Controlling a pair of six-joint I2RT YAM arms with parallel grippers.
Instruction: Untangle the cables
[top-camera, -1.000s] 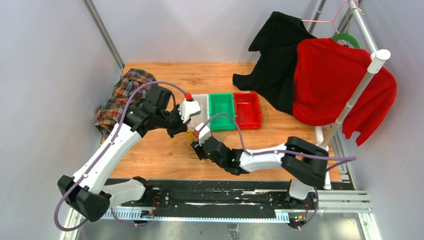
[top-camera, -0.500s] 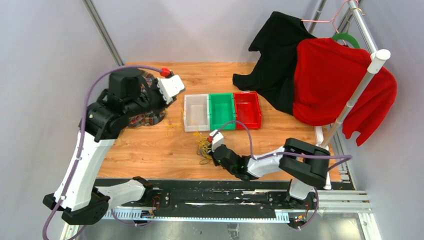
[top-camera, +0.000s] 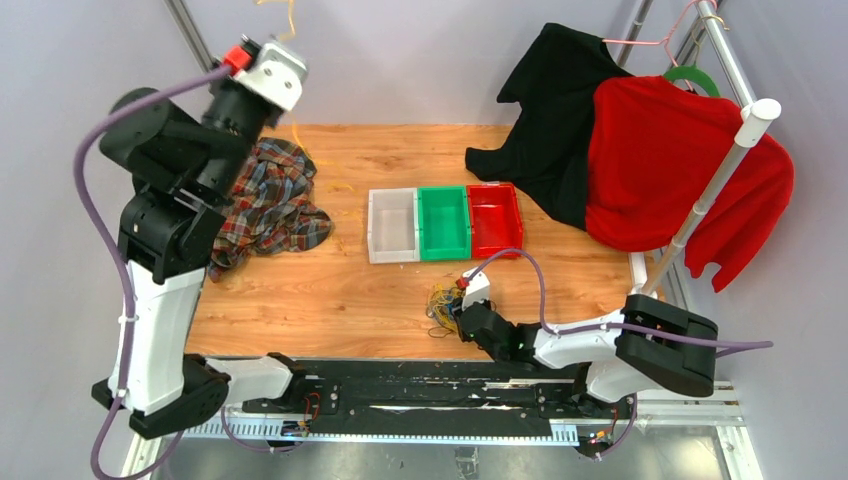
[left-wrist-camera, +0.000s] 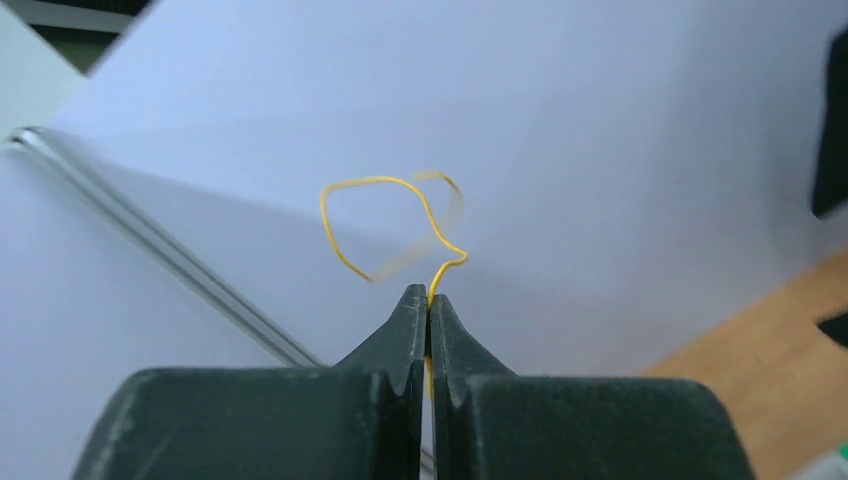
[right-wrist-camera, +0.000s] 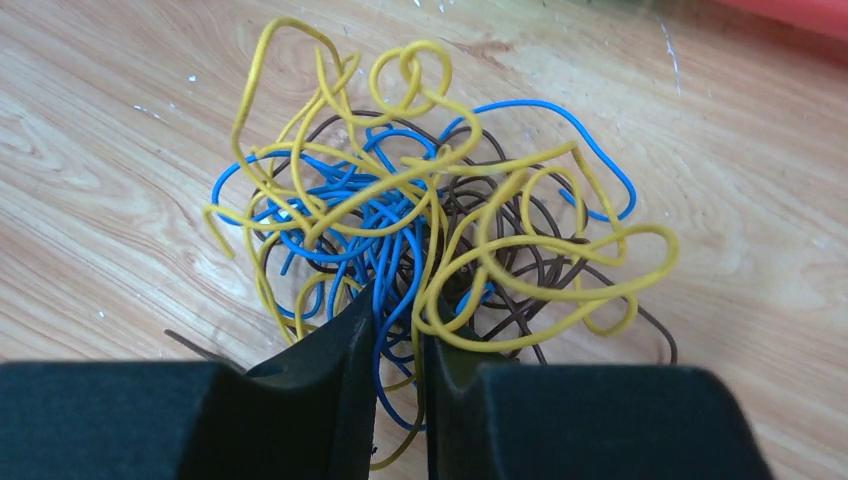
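Yellow cable (left-wrist-camera: 370, 180) in left end effector (left-wrist-camera: 428, 298), tangle (right-wrist-camera: 390, 215) in right end effector (right-wrist-camera: 398, 320)

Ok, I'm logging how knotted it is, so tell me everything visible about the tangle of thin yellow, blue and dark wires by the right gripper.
The tangle of thin yellow, blue and dark brown wires is a loose clump of plastic-coated strands looped over one another, yellow loops mostly on top, blue bunched at the centre. It lies on the wooden table near its front edge. The right gripper pinches a few blue and yellow strands at its near side.
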